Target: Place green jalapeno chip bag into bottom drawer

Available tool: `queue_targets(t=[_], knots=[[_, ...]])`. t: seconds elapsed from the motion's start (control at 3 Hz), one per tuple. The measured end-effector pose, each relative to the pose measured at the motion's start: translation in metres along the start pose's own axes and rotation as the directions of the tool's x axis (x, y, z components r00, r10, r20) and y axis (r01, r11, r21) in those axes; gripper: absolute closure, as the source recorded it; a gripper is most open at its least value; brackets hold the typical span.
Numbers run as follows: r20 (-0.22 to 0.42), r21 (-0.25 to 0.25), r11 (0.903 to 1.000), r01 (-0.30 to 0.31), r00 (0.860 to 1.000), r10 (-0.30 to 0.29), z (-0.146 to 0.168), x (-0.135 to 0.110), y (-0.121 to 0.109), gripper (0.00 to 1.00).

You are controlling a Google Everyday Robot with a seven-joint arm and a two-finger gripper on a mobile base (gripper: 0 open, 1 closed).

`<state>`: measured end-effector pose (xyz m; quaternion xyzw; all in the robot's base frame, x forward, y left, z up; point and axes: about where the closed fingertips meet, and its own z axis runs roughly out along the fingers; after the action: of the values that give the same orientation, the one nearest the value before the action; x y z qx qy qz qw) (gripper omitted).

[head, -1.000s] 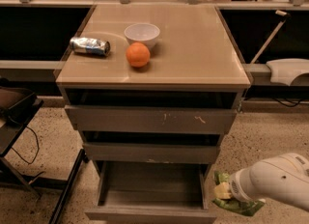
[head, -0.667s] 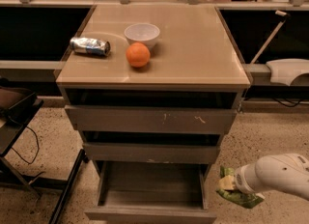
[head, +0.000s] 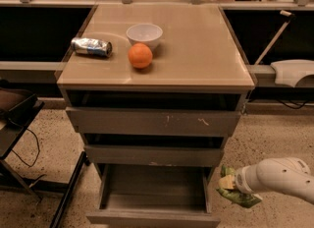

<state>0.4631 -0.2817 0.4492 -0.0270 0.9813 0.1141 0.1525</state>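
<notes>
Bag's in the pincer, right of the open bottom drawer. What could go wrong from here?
1. The pincer holds the green jalapeno chip bag low, outside the right wall of the bottom drawer; sweeping sideways could snag the bag there.
2. The middle drawer overhangs the open one's rear, so a high approach may hit it.
3. Releasing early would likely drop the bag on the floor.

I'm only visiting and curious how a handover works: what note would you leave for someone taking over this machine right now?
The pincer is low down, right of the cabinet, shut on the chip bag.
The chip bag hangs beside the bottom drawer, just outside its right wall.
The bottom drawer is pulled open.
Done: bag picked up, drawer open.
Left: carry the bag left over the drawer, lower it in, let go.
</notes>
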Motion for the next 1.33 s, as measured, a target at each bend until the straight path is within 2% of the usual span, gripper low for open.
queue_targets(t=[0.33, 0.67, 1.0, 1.33], knots=[[0.086, -0.081, 0.9966, 0.011, 0.996, -0.004, 0.032, 0.008, 0.018, 1.0], [0.151, -0.192, 0.9815, -0.002, 0.988, 0.032, 0.1, 0.004, 0.042, 1.0], [0.163, -0.268, 0.962, -0.05, 0.982, 0.096, 0.16, -0.006, 0.065, 1.0], [0.147, -0.28, 0.9576, -0.068, 0.983, 0.113, 0.173, 0.003, 0.067, 1.0]])
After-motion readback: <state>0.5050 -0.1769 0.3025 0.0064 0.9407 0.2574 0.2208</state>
